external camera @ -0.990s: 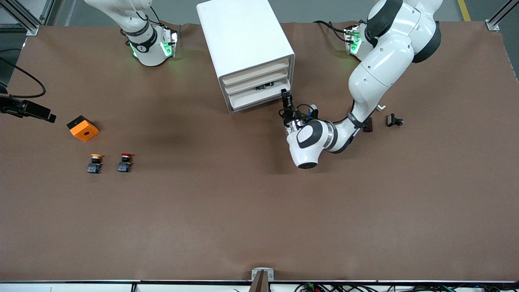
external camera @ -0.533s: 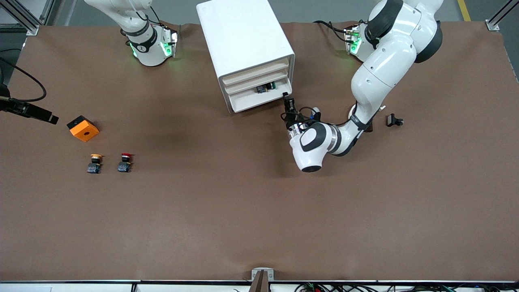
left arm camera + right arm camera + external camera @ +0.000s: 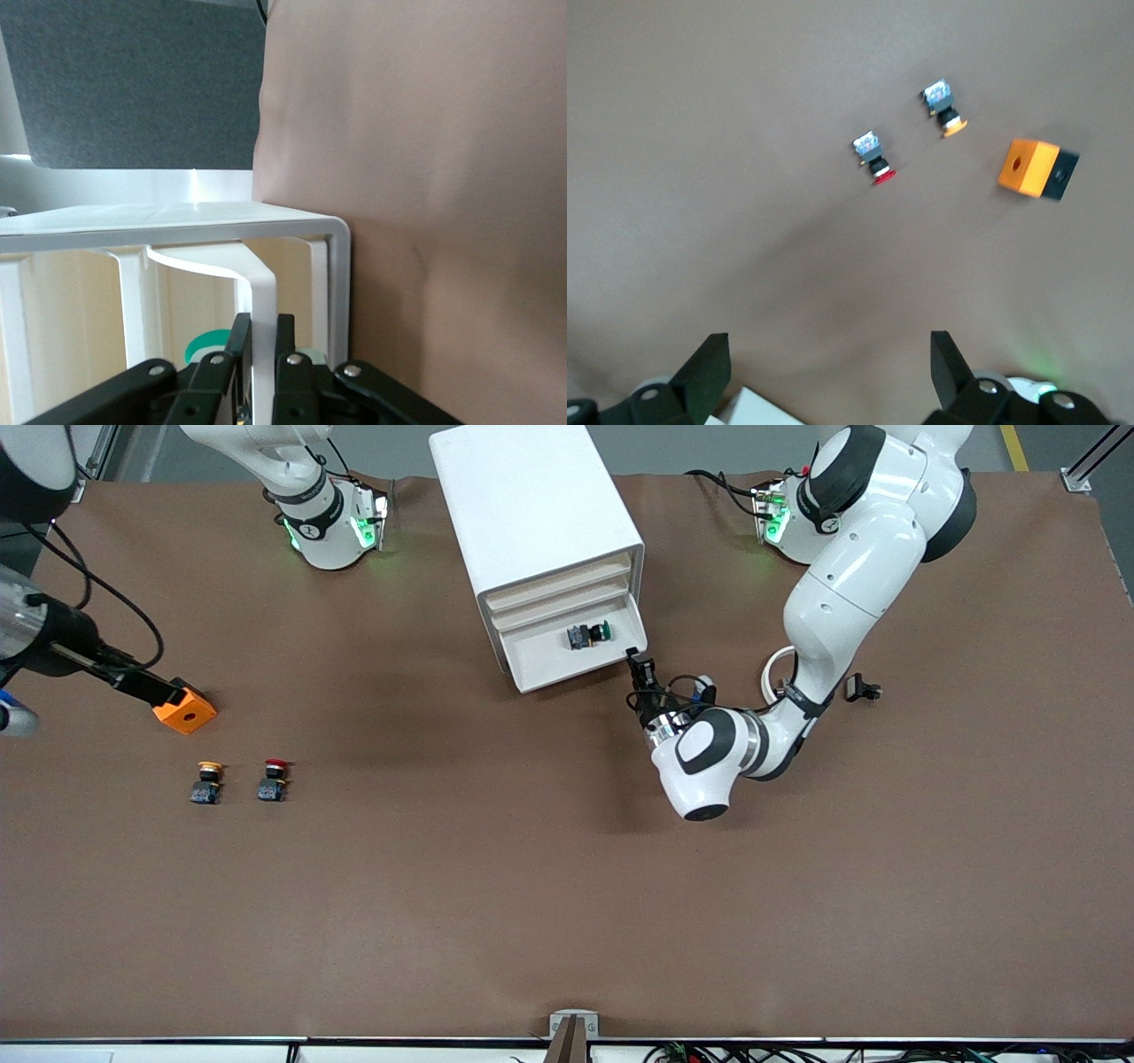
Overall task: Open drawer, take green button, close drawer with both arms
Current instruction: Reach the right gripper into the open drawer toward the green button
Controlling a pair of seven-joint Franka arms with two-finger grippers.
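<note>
One drawer [image 3: 571, 651], the lowest, stands partly out; opening is the step in hand. The left gripper [image 3: 640, 666] is clamped on its handle [image 3: 259, 305]. The button [image 3: 588, 634] lies in the drawer, near that gripper. The right gripper [image 3: 824, 372] hangs wide open and empty over the table's right-arm end; it probably reaches in next.

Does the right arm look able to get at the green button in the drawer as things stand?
Probably yes. The drawer stands pulled out, the green button lies uncovered in it, and the left gripper, shut on the drawer's handle, sits at the drawer's corner. The right gripper is open, high over the table's right-arm end.
</note>
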